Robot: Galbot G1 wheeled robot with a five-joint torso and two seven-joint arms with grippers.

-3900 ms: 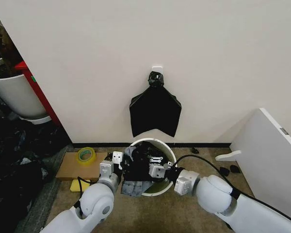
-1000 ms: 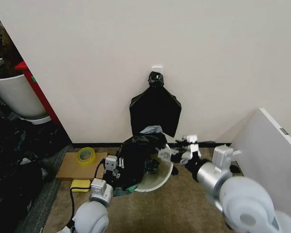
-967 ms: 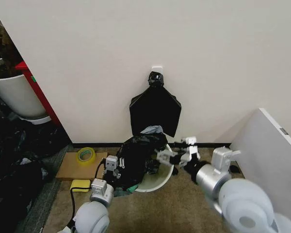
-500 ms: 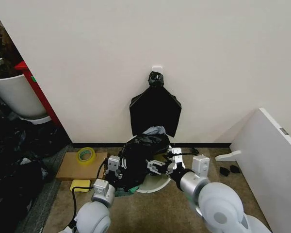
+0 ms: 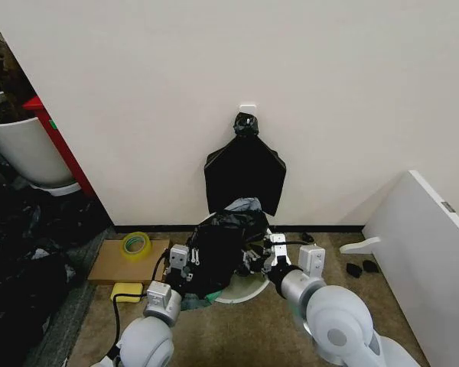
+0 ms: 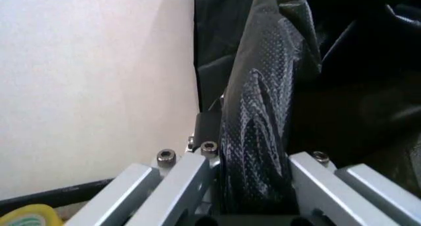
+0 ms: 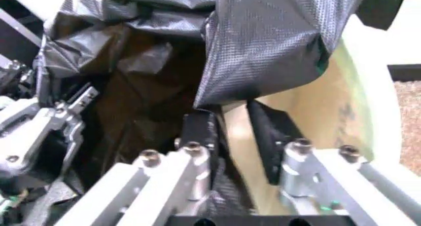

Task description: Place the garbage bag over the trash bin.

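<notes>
The glossy black garbage bag [image 5: 220, 243] bulges up over the cream-white trash bin [image 5: 251, 287], which stands against the wall with only its near rim showing. My left gripper [image 5: 185, 264] is at the bag's left side, shut on a fold of the garbage bag [image 6: 257, 132] that runs between its fingers [image 6: 176, 182]. My right gripper [image 5: 258, 258] is at the bag's right side, over the bin. Its black pads [image 7: 198, 131] stand apart, so the right gripper [image 7: 233, 133] is open. The bag [image 7: 263, 43] hangs just above them and the bin's inner wall [image 7: 322, 112] lies behind.
A flat black bag bundle [image 5: 245, 177] hangs from a wall hook above the bin. On the left, a yellow tape roll [image 5: 136, 245] lies on cardboard [image 5: 111, 266], with a yellow sponge [image 5: 125, 290]. A large white tub [image 5: 27, 151] is far left, a white panel [image 5: 428, 245] right.
The bag's top has been pulled up above the bin's rim. My right gripper let go, swung out to the right, then came back to the bag's right side. The left gripper kept its hold.
</notes>
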